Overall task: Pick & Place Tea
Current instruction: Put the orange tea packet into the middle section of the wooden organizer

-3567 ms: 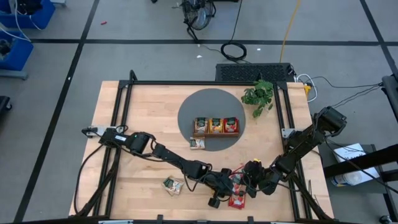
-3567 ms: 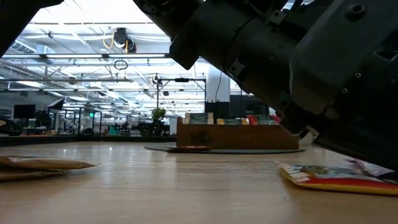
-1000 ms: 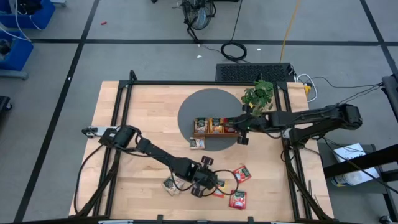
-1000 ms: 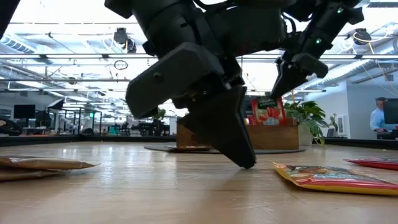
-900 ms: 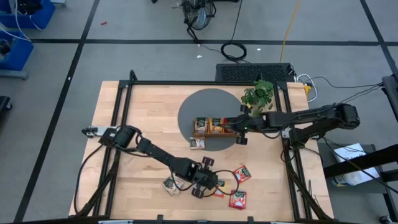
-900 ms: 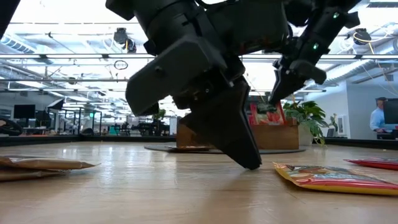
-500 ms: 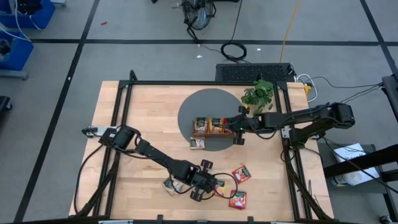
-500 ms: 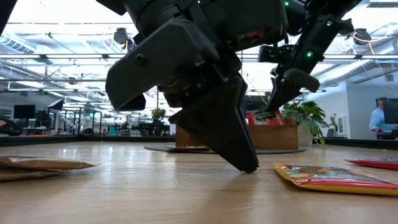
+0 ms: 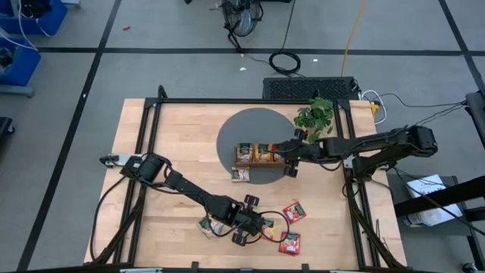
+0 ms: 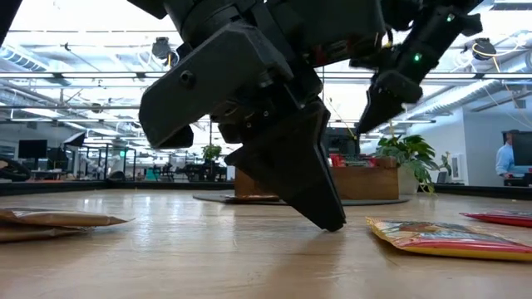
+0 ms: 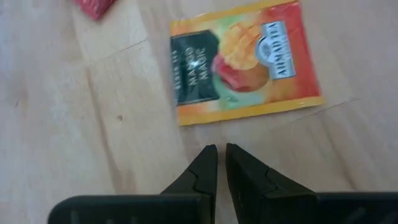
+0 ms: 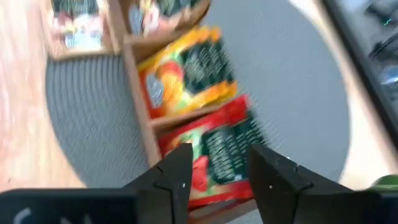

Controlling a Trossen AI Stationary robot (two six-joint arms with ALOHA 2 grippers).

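Observation:
The tea is small flat sachets. Some stand in the brown wooden tray (image 9: 261, 154) on the grey round mat (image 9: 254, 125). My right gripper (image 12: 221, 174) hangs open over the tray's right compartment, where a red sachet (image 12: 221, 152) lies below its fingers, beside an orange-yellow one (image 12: 186, 74). My left gripper (image 11: 222, 155) is shut, with its tips low at the wood near the table's front edge. It stands just short of an orange-yellow sachet (image 11: 245, 59) lying flat. I cannot tell whether the tips touch the wood.
Loose sachets lie flat on the wood: two red ones (image 9: 294, 212) (image 9: 289, 243) and two beige ones (image 9: 210, 226). Another sachet (image 9: 241, 174) lies at the tray's front left corner. A green plant (image 9: 314, 114) stands at the far right, just behind my right arm.
My right gripper has opened over the tray's right compartment and let go of the red sachet. The sachet stood above the tray's rim between the fingers and has sunk down into the compartment.

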